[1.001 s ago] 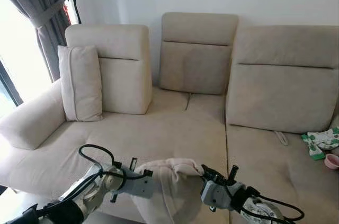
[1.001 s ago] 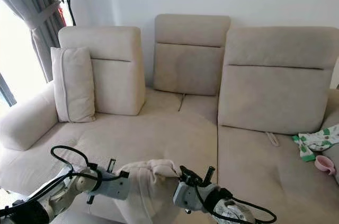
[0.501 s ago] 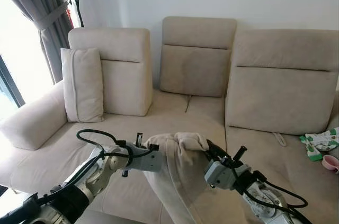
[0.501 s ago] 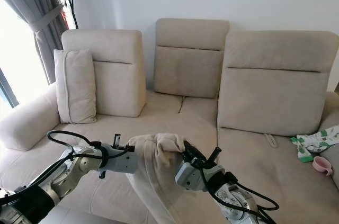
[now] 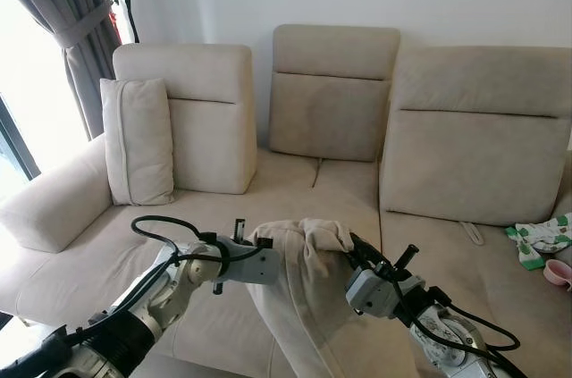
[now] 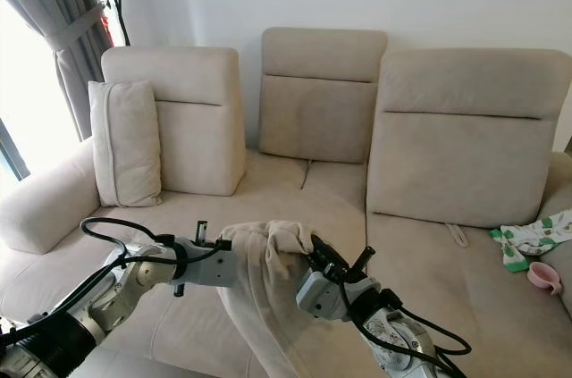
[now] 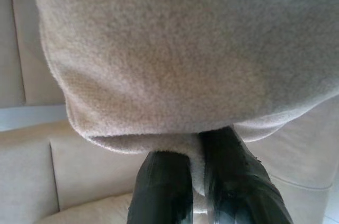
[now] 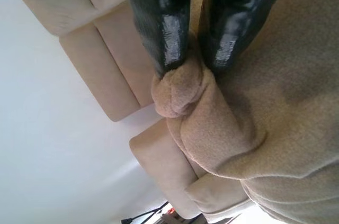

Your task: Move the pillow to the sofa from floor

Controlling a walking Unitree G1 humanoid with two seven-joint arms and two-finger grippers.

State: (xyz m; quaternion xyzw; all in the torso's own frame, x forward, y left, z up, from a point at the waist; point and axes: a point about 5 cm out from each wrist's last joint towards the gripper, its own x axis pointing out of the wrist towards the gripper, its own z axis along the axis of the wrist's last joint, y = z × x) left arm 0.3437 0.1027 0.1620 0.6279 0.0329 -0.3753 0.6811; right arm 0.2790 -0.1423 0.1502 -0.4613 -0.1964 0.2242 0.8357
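Observation:
A beige pillow point(image 5: 304, 289) hangs in the air in front of the sofa seat point(image 5: 295, 208), held by its upper corners between both arms. My left gripper point(image 5: 264, 251) is shut on the pillow's left top corner, and its black fingers point(image 7: 164, 187) pinch a fold of the fabric. My right gripper point(image 5: 344, 249) is shut on the right top corner, where its fingers point(image 8: 161, 28) squeeze a bunched knot of fabric point(image 8: 177, 89). The pillow's lower part drops out of view below.
The beige sofa has three back cushions point(image 5: 331, 92) and a second pillow point(image 5: 138, 141) standing upright at its left end by the armrest point(image 5: 54, 208). A green-and-white cloth point(image 5: 541, 239) and a pink cup point(image 5: 561, 273) lie at the sofa's far right. Grey curtains point(image 5: 67, 21) hang at the left.
Both grippers have raised the pillow from low at the sofa's front edge up over the seat. In the last half second it has barely moved.

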